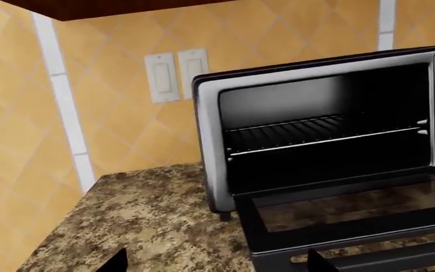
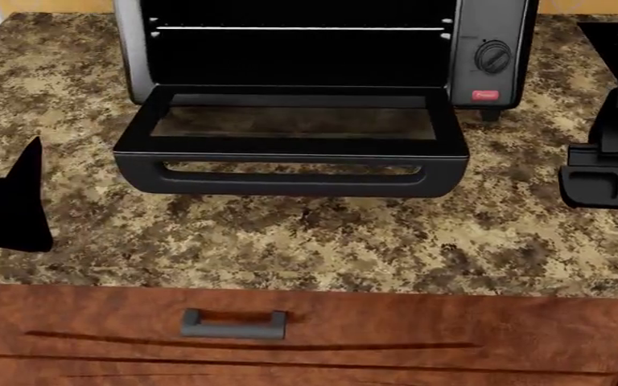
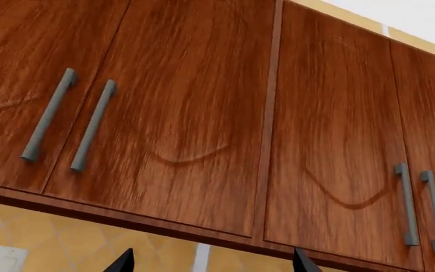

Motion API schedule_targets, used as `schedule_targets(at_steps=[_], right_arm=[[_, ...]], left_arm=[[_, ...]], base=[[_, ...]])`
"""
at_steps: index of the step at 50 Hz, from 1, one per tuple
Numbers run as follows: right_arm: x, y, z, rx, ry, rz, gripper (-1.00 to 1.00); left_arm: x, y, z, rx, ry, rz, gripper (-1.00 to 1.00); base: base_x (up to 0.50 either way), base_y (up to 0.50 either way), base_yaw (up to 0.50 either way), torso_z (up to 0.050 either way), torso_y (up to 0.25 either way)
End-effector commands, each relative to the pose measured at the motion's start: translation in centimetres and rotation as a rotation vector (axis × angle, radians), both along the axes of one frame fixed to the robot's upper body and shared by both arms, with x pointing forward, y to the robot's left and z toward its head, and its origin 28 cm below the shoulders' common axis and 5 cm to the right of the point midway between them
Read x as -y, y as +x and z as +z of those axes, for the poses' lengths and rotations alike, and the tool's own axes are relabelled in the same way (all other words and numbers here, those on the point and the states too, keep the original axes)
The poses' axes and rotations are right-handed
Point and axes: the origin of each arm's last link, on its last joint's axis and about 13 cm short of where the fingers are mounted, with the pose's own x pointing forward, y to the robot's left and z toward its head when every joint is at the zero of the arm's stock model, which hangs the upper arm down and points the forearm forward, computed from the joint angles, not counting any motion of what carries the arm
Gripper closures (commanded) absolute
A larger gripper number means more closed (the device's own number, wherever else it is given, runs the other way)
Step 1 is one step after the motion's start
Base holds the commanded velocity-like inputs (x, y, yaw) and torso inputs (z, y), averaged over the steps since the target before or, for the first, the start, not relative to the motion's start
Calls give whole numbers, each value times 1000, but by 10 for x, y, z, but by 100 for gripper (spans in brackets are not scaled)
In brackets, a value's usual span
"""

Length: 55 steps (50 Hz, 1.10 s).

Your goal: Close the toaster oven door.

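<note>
Drawer front sits nearest; above it the tabletop carries the toaster oven, its door dropped fully flat, bar handle facing the robot. Left pincer apart, off to the side; right pincer apart, aimed at wall cabinets. Risk: a misaligned lift slips off the handle, or shoves the oven backward.

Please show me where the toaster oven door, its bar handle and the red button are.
toaster oven door (image 2: 293,122): head view, on the glass window.
bar handle (image 2: 287,183): head view, middle of the bar.
red button (image 2: 485,95): head view, on the side panel under the knob.
</note>
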Motion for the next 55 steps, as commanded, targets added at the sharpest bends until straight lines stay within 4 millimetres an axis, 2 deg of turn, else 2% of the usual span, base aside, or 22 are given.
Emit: schedule_targets(at_steps=[1, 55], right_arm=[[0, 1, -1, -10, 9, 10, -100], [2, -8, -1, -3, 13, 14, -100]], left_arm=[[2, 0, 1, 10, 1, -6, -100], [6, -1, 8, 30, 15, -24, -100]], base=[[0, 0, 0, 0, 0], [337, 30, 0, 0, 0]])
